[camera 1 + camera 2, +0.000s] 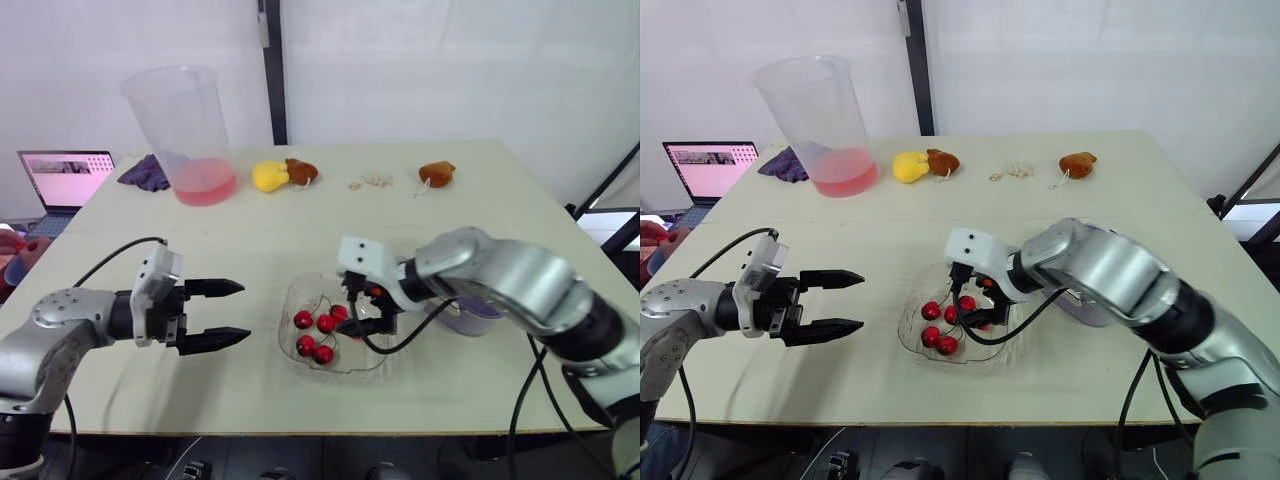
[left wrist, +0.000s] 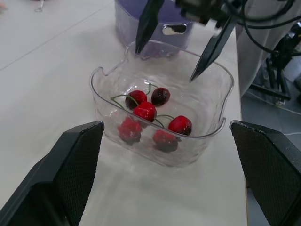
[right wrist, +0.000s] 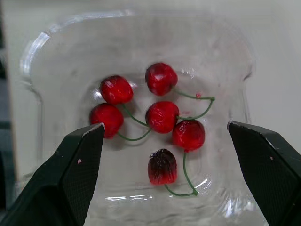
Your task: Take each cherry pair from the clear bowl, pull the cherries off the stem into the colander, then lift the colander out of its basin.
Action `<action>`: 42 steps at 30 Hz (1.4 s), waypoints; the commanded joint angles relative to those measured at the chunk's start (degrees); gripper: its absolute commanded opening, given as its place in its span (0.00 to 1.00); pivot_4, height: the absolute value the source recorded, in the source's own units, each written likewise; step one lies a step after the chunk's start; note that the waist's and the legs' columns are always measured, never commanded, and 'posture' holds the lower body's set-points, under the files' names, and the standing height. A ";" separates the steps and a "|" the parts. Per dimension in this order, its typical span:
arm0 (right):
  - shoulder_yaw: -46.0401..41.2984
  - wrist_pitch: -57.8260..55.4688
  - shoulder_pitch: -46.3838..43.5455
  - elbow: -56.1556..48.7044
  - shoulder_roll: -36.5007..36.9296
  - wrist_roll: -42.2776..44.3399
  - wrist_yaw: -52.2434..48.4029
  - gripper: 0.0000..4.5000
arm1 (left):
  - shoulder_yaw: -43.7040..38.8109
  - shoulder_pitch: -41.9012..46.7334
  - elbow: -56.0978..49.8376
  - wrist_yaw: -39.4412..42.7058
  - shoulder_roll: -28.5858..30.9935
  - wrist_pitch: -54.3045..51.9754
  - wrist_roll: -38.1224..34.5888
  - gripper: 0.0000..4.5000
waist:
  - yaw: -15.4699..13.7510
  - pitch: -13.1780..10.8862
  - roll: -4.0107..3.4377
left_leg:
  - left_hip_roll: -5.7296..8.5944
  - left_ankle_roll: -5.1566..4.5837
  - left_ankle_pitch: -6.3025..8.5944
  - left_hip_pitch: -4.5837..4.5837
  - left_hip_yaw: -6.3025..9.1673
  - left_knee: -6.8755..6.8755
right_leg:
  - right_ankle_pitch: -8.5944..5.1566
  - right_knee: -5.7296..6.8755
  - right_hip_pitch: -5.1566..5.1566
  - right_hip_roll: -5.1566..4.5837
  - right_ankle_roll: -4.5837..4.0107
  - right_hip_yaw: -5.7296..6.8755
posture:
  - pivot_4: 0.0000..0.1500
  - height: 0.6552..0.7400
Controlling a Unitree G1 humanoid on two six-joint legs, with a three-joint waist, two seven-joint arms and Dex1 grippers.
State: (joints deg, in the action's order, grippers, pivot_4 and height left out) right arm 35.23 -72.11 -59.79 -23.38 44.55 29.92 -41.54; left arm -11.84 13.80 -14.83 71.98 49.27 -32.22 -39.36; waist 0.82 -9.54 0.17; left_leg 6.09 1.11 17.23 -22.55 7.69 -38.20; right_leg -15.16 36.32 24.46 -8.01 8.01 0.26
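A clear bowl [image 1: 300, 350] sits near the table's front middle and holds several red cherries [image 3: 161, 116] joined in pairs by green stems. My right gripper [image 1: 358, 308] hangs open just above the bowl's right side, its black fingers [image 2: 146, 23] pointing down at the cherries without touching them. My left gripper [image 1: 243, 311] is open too, level with the table and a short way left of the bowl, with nothing between its fingers. The purple basin [image 1: 470, 316] with the colander stands right of the bowl, mostly hidden behind my right arm.
At the back left stands a tall clear pitcher [image 1: 190, 135] with pink liquid, beside a purple cloth [image 1: 145, 172]. A yellow piece [image 1: 268, 176] and brown pieces [image 1: 437, 174] lie along the back. A laptop [image 1: 65, 180] sits off the table's left.
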 commanded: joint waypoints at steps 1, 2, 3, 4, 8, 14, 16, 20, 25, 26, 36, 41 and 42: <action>2.51 -0.16 -1.61 0.69 -2.57 -4.29 1.45 0.99 | -0.88 0.35 -1.85 -0.87 0.05 0.40 -1.04 1.00 | -0.02 0.00 -0.01 | -0.01 0.01 -0.01 0.01 0.00 0.00 | 0.00 0.02 0.02 0.01 0.00 0.00 | 1.00 1.00; 3.26 -1.09 -1.59 0.59 -3.12 -4.58 1.38 0.99 | -0.82 0.48 -1.95 -1.08 -0.02 0.49 -1.01 1.00 | 0.00 0.00 -0.01 | -0.01 0.03 -0.01 0.01 0.00 0.01 | 0.00 0.05 0.03 0.01 0.00 0.00 | 1.00 1.00; 3.60 -2.03 -1.47 0.53 -3.58 -4.63 1.17 0.99 | -0.75 0.58 -2.03 -1.23 -0.06 0.60 -0.99 1.00 | 0.03 0.00 -0.01 | -0.02 0.03 -0.02 0.01 0.01 0.01 | 0.00 0.06 0.04 0.02 0.00 0.00 | 1.00 1.00; 4.14 -2.42 -1.30 0.63 -3.96 -5.10 1.14 0.99 | -0.67 0.67 -2.11 -1.38 -0.09 0.64 -1.00 1.00 | 0.03 0.00 -0.01 | -0.02 0.03 -0.02 0.01 0.01 0.01 | 0.00 0.06 0.04 0.03 0.00 0.00 | 1.00 1.00; 5.65 -2.21 -1.04 1.87 -5.48 -7.39 1.37 0.78 | -0.44 0.98 -2.12 -1.45 -0.04 0.70 -0.93 1.00 | 0.10 0.00 -0.01 | -0.01 0.03 -0.02 0.01 0.00 0.01 | 0.00 0.06 0.04 0.03 0.00 -0.01 | 1.00 1.00; 6.12 -5.49 -1.30 1.10 -5.58 -7.86 0.21 0.69 | -0.10 1.68 -1.50 -1.15 0.04 0.87 -0.65 1.00 | 0.14 0.00 -0.01 | -0.01 0.04 -0.02 0.01 0.01 0.01 | 0.00 0.09 0.05 0.05 0.00 -0.01 | 1.00 1.00; 5.48 -8.08 -1.47 1.03 -5.61 -7.38 0.22 0.69 | 0.14 1.88 -1.24 -1.12 0.06 0.91 -0.44 1.00 | 0.12 0.00 -0.01 | -0.01 0.04 -0.02 0.02 0.01 0.00 | 0.00 0.09 0.05 0.05 0.00 -0.01 | 1.00 1.00; 3.95 -13.49 -1.80 1.77 -6.62 -6.35 0.81 0.69 | 0.67 2.81 -1.13 -1.54 -0.19 0.62 -0.49 1.00 | 0.14 0.00 -0.01 | -0.01 0.04 -0.02 0.02 0.01 0.00 | 0.00 0.10 0.05 0.05 0.00 -0.01 | 1.00 1.00; 8.86 -13.33 -1.78 1.21 -4.85 -8.03 1.30 0.69 | 0.84 3.04 -1.32 -1.79 -0.21 0.68 -0.51 1.00 | 0.20 0.00 -0.01 | -0.01 0.04 -0.02 0.02 0.01 0.00 | 0.00 0.12 0.05 0.04 0.00 -0.01 | 1.00 1.00; 9.28 -13.21 -1.77 1.08 -4.79 -8.11 1.38 0.69 | 0.81 3.07 -1.31 -1.85 -0.21 0.68 -0.55 1.00 | 0.17 0.01 0.00 | -0.01 0.04 -0.02 0.02 0.01 0.00 | 0.00 0.12 0.05 0.04 0.00 -0.01 | 1.00 1.00; 11.17 -3.12 -5.24 1.14 -5.18 -12.37 -0.06 0.69 | 0.83 3.13 -1.15 -2.23 -0.34 0.63 -0.82 1.00 | 0.34 0.01 0.00 | -0.02 0.05 -0.03 0.04 -0.01 0.01 | 0.00 0.23 0.12 0.05 -0.01 -0.03 | 1.00 1.00; 11.18 1.78 -6.92 1.27 -7.88 -13.63 -2.17 0.69 | 0.99 3.27 -0.99 -2.18 -0.35 0.84 -0.59 1.00 | 0.35 0.01 0.00 | -0.02 0.05 -0.03 0.04 -0.02 0.00 | 0.00 0.24 0.12 0.06 0.00 -0.03 | 1.00 1.00; 11.69 2.52 -6.69 1.43 -7.99 -14.06 -2.57 0.69 | 0.99 3.25 -1.00 -2.18 -0.34 1.14 -0.36 1.00 | 0.31 0.01 0.00 | -0.02 0.05 -0.03 0.04 -0.02 0.00 | 0.00 0.25 0.12 0.06 0.00 -0.04 | 1.00 1.00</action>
State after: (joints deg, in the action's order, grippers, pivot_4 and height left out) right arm 46.98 -71.33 -65.67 -21.14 36.62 17.09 -43.36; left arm -10.21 16.38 -15.28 69.78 48.78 -32.11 -39.35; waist 1.13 -9.53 0.17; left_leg 6.07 1.16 17.21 -22.51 7.67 -38.20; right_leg -15.16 36.57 24.58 -7.95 8.00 0.22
